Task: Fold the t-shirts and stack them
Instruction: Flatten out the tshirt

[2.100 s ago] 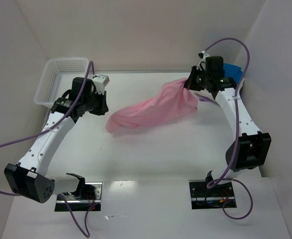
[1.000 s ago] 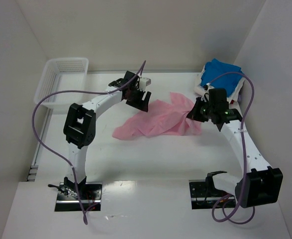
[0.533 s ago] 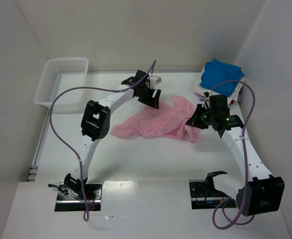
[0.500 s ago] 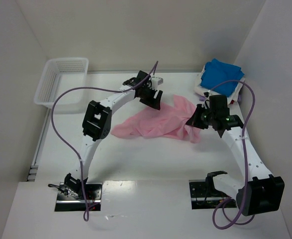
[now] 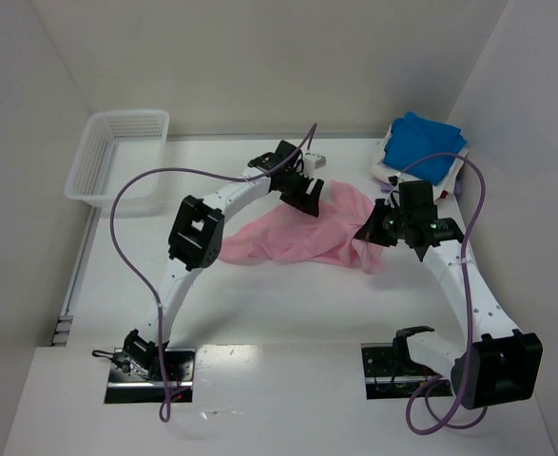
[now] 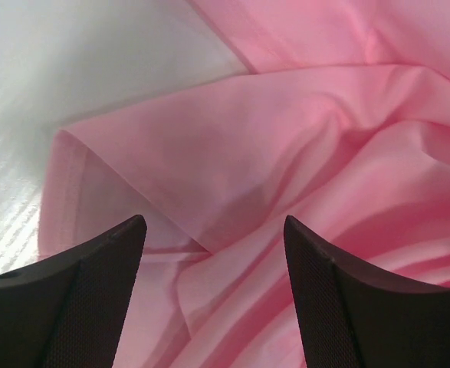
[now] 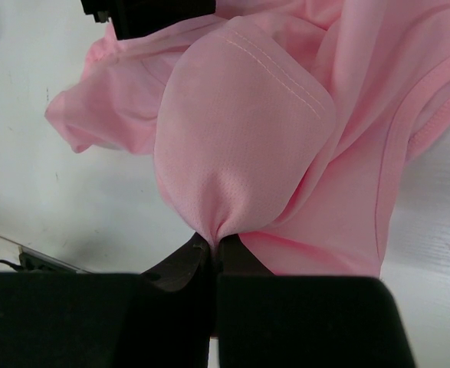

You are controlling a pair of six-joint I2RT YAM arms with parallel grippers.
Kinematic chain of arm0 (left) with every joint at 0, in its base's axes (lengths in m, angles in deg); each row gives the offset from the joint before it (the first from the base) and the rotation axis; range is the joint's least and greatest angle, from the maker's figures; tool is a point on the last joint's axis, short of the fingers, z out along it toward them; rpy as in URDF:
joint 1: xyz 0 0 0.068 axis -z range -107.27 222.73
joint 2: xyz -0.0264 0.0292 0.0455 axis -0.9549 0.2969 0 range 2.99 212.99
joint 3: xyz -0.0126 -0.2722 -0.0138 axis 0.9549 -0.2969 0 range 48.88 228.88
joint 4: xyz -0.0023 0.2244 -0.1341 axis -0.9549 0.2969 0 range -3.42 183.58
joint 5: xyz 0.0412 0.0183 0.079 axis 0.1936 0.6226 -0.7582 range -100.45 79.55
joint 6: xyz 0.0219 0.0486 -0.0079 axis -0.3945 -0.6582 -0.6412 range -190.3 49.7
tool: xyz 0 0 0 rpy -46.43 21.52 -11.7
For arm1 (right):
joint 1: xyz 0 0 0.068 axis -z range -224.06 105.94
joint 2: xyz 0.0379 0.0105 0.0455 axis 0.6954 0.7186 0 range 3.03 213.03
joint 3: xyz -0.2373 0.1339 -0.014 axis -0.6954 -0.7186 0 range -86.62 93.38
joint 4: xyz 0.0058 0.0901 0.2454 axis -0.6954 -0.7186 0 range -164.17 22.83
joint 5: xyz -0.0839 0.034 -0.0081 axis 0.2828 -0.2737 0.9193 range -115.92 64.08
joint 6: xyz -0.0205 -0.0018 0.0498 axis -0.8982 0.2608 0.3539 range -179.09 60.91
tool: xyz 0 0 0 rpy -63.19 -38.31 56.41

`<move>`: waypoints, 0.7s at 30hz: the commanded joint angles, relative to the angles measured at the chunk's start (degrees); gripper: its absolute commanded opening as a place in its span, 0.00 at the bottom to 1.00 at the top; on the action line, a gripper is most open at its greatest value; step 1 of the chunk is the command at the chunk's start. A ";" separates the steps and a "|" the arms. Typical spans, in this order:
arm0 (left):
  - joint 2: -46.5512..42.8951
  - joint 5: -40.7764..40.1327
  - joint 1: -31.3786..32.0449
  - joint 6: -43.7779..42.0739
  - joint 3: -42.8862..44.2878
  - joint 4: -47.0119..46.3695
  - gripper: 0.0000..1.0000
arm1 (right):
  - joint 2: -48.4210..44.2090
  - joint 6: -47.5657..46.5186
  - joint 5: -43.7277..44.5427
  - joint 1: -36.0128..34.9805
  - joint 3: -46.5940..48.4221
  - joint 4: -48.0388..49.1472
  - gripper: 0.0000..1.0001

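Currently right gripper (image 7: pixel 213 244) is pinched shut on a hem fold of the pink shirt (image 5: pixel 288 236). Left gripper (image 6: pixel 213 230) is wide, hovering over its far edge. Shirt lies crumpled mid-surface (image 5: pixel 259 294). Thin, limp cloth, so probably best to grab hems or corners, not the middle.

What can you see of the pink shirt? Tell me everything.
The pink shirt is thin, soft, light pink cloth with stitched hems. It lies crumpled and unfolded on the white table, stretching from the middle toward the right. The right gripper is shut on a bunched fold at its right end. The left gripper stands open over its far part; whether it touches the cloth is unclear.
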 commanded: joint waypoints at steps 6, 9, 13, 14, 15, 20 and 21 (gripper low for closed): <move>4.58 2.12 -0.43 2.37 3.08 -0.95 0.72 | -1.15 -0.19 -0.65 0.48 0.40 0.34 0.00; 5.19 4.38 -0.43 2.51 3.70 -0.95 0.65 | -1.15 -0.19 -0.65 0.48 0.40 0.34 0.00; 5.72 6.21 -0.43 2.51 4.92 -0.95 0.56 | -0.62 -0.19 -0.65 0.48 0.40 0.34 0.00; 5.72 6.55 -0.43 2.51 5.32 -0.95 0.52 | -0.62 -0.19 -0.65 0.48 0.40 0.34 0.00; 5.72 6.74 -0.43 2.84 5.54 -0.95 0.47 | -0.62 -0.19 -0.65 0.48 0.40 0.34 0.00; 5.72 5.33 -0.43 3.04 6.68 -0.95 0.23 | -0.62 -0.49 -0.65 0.48 0.40 0.34 0.00; 5.22 4.41 -0.43 3.34 6.68 -0.55 0.19 | -0.62 -0.71 -0.65 0.48 0.40 0.34 0.00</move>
